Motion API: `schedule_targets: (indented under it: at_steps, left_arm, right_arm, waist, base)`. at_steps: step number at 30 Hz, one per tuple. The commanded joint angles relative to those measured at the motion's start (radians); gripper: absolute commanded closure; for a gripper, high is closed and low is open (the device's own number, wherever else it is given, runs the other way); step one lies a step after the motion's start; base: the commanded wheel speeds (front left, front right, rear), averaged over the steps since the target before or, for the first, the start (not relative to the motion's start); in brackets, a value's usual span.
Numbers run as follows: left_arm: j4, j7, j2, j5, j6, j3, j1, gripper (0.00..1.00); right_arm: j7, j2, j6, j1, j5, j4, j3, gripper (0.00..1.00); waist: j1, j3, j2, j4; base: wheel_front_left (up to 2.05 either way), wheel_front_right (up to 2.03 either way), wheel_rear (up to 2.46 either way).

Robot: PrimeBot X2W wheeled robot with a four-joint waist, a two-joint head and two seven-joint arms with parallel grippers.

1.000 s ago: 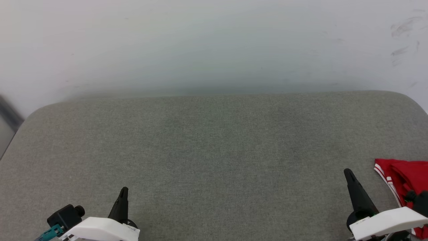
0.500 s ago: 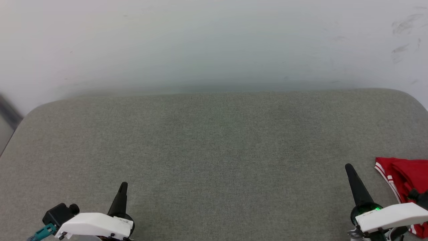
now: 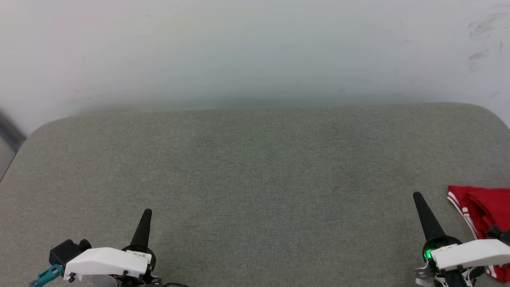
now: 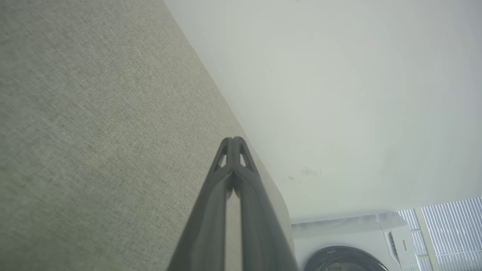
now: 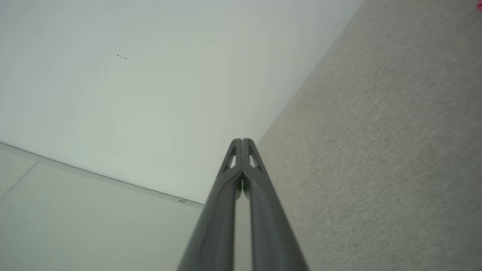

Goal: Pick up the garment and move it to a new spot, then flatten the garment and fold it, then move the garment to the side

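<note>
Hovering above the grey-green woven pad (image 3: 255,179), left gripper (image 3: 146,213) and right gripper (image 3: 417,196) are pinched closed, empty. Crumpled red garment (image 3: 486,205) with white-striped trim lies at pad's right edge beside right gripper, seemingly parked aside.

A padded surface (image 3: 255,167) of grey-green woven fabric, far corners rounded, spread ahead of the fingers (image 3: 141,235) of the left gripper (image 3: 147,212) and right gripper (image 3: 417,196). A red garment (image 3: 488,205) with white-striped trim lay on it, just right of the right fingers.
</note>
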Motion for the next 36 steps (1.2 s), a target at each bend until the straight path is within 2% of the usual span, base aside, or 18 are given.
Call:
schedule_targets:
  at_steps: [1,36]
  left_arm:
    - [-0.002,0.007,-0.002,-0.025,-0.012,0.011,-0.024,1.0]
    - [0.034,0.081,-0.048,-0.276,-0.079,0.091,-0.073,1.0]
  right_arm:
    - [0.004,-0.006,0.0,-0.028,0.031,0.001,-0.003,1.0]
    - [0.015,-0.002,0.0,-0.083,0.324,0.088,-0.021,1.0]
  waist:
    - [-0.0001,0.001,0.0,0.0]
    - [-0.0001,0.024,0.0,-0.002]
  base:
    - [0.0,0.0,0.0]
    - [0.0,0.0,0.0]
